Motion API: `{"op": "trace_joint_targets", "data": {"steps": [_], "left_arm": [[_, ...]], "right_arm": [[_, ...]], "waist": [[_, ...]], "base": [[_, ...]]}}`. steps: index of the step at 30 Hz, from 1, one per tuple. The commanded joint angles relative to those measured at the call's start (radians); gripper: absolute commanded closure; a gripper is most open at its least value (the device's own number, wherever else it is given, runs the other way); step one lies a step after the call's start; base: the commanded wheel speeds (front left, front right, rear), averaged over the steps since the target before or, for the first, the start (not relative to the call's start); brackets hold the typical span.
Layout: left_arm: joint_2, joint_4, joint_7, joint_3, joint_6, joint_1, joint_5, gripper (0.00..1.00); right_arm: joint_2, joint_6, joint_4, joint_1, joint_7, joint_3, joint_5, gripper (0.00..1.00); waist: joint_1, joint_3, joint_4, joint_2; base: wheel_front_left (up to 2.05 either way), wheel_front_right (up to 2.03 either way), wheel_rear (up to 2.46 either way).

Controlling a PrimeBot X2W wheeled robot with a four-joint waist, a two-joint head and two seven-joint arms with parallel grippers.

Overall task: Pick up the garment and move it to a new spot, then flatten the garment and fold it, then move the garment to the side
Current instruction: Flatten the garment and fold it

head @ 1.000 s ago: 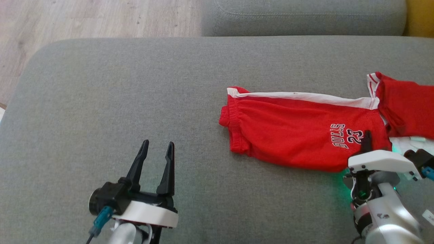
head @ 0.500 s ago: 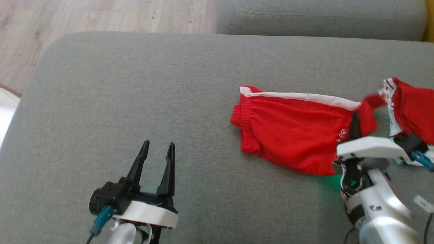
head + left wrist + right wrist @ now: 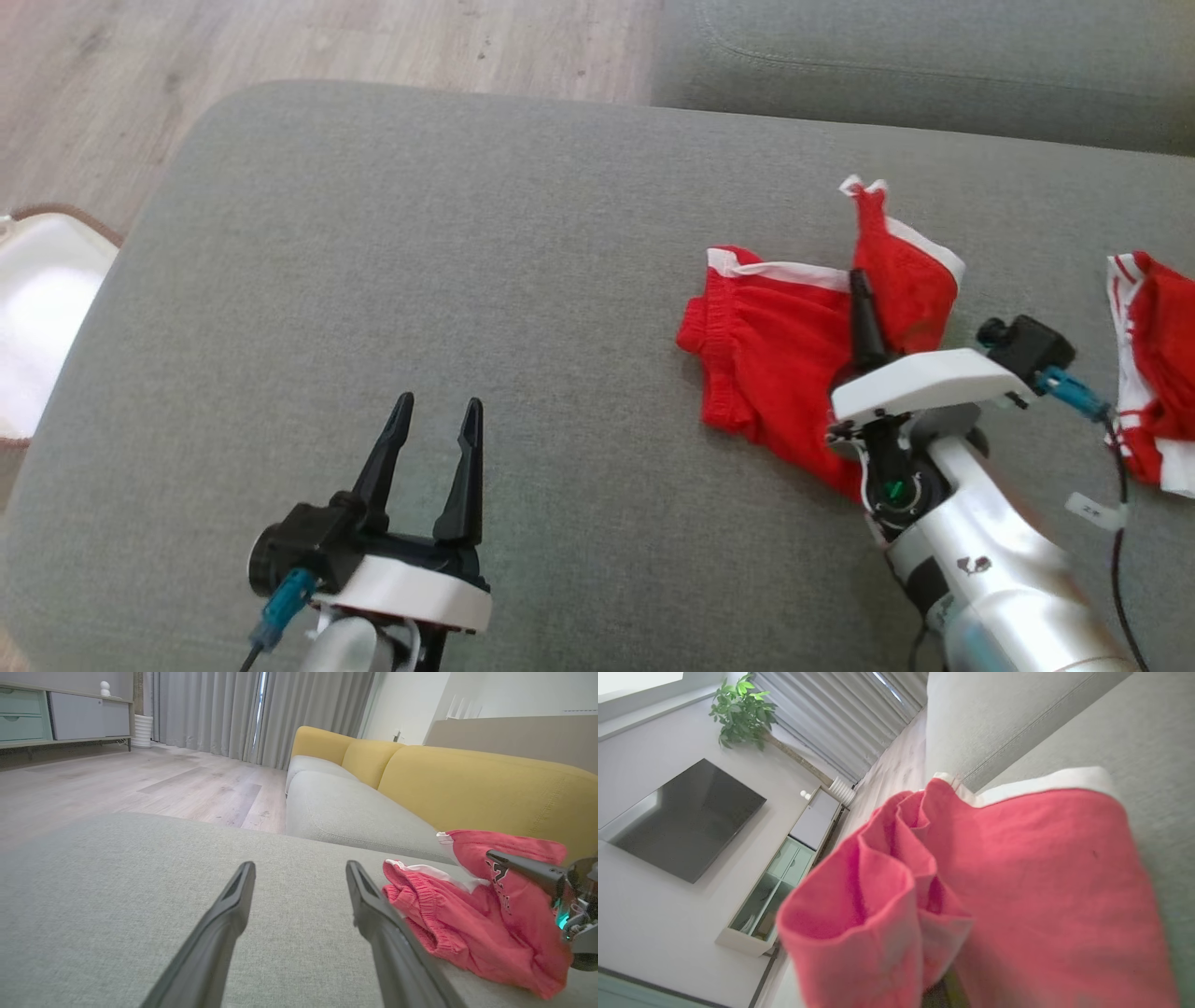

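A broad grey sofa seat (image 3: 467,233) carries the work, with pale wooden floor (image 3: 327,47) beyond its far-left corner. A second ago the red shorts (image 3: 775,355) lay stretched out flat across this seat, the white side stripe running their full length and their leg end just beside a second red garment (image 3: 1153,364). The head camera has swung since then, but the cloth itself has plainly changed shape. The right hand (image 3: 859,289), pinched fully shut on the leg end (image 3: 896,271), has raised it off the seat and carried it back toward the waistband (image 3: 714,327), so the shorts now stand half doubled over, well apart from the other garment. In the right wrist view the gathered red cloth bunches close before the lens. The left hand (image 3: 437,411) has moved only slightly. It stays low on bare cushion well away from the shorts, its fingers spread wide with nothing between them. This looks like the fold in progress: the lifted end must yet be laid down on the waistband half, and with only one corner pinched it may land skewed or rumpled.
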Motion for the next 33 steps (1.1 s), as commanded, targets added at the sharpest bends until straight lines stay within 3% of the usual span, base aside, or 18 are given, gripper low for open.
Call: {"op": "trace_joint_targets", "data": {"steps": [1,20,21,22,23,28,33], "left_arm": [[0.003,-0.022,-0.01,0.028,0.002,-0.034,-0.002,0.0],[0.003,-0.001,-0.01,0.028,0.0,-0.04,0.0,0.0],[0.003,0.0,-0.01,0.03,0.001,-0.04,0.0,0.0],[0.003,-0.001,-0.01,0.03,0.002,-0.039,0.0,0.0],[0.003,-0.001,-0.01,0.032,0.004,-0.039,-0.001,0.0],[0.003,0.0,-0.01,0.036,0.008,-0.035,-0.003,0.0],[0.003,-0.006,-0.01,0.048,0.01,-0.037,0.0,0.0]], "right_arm": [[0.009,0.004,-0.035,-0.052,-0.012,0.037,0.013,1.0],[0.009,0.004,0.05,-0.074,-0.01,0.273,0.075,1.0],[0.009,0.004,0.057,-0.072,-0.004,0.294,0.074,0.78],[0.009,0.004,0.059,-0.072,-0.003,0.314,0.073,0.04],[0.009,0.004,0.058,-0.07,0.002,0.333,0.078,0.0],[0.009,0.004,0.044,-0.062,0.077,0.482,0.076,0.0],[0.009,0.004,0.016,-0.065,0.094,0.55,0.077,0.0]], "waist": [[0.0001,0.001,0.009,0.0],[0.0001,0.009,0.075,0.0],[0.0001,0.009,0.075,0.0],[0.0001,0.008,0.073,0.0],[0.0001,0.008,0.07,0.0],[0.0001,0.002,0.037,0.0],[0.0001,-0.004,-0.011,0.0]], "base": [[0.0,0.0,0.0],[0.0,0.0,0.0],[0.0,0.0,0.0],[0.0,0.0,0.0],[0.0,0.0,0.0],[0.0,0.0,0.0],[0.0,0.0,0.0]]}}
